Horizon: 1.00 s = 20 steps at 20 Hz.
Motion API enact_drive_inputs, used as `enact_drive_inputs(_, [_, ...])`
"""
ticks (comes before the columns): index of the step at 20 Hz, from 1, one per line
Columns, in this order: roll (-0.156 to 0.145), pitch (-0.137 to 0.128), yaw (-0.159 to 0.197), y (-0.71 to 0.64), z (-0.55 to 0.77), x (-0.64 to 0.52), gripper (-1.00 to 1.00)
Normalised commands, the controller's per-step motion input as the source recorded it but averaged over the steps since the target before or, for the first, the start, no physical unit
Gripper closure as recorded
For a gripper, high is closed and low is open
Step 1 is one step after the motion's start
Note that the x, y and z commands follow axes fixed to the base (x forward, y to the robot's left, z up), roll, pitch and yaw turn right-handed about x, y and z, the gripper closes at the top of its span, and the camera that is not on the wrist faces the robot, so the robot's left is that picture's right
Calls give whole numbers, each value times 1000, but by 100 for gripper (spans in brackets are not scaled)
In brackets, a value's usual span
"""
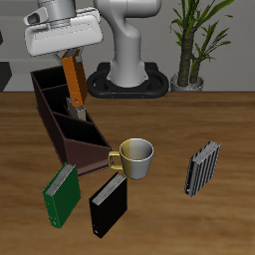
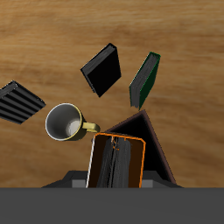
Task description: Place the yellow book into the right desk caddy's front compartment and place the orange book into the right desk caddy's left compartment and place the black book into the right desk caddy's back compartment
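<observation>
My gripper (image 1: 66,52) is shut on the top of the orange book (image 1: 72,78), which hangs tilted over the right desk caddy (image 1: 60,125), a long maroon box with partitions. Looking down from the wrist, the orange book (image 2: 133,150) sits between my fingers above the caddy (image 2: 156,149). Just under the orange book's lower end, a thin dark-and-pale book, the yellow book (image 1: 75,104), stands inside the caddy; I cannot tell in which compartment. The black book (image 1: 108,204) (image 2: 103,70) stands upright on the table in front of the caddy's slanted end.
A green book (image 1: 62,191) (image 2: 145,80) lies beside the black book near the table's front. A mug with a yellow handle (image 1: 134,157) (image 2: 66,122) stands by the caddy's low end. A black-and-white striped book (image 1: 201,169) (image 2: 17,101) lies to the right of the mug.
</observation>
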Motion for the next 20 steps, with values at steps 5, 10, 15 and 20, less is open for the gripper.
enact_drive_inputs(5, [-46, 4, 48, -398, -142, 76, 100])
enact_drive_inputs(10, [-56, 14, 4, -394, -82, 181, 100])
enact_drive_inputs(15, [-6, -1, 15, -76, -131, 52, 100])
enact_drive_inputs(20, [39, 21, 5, 223, -170, -4, 100])
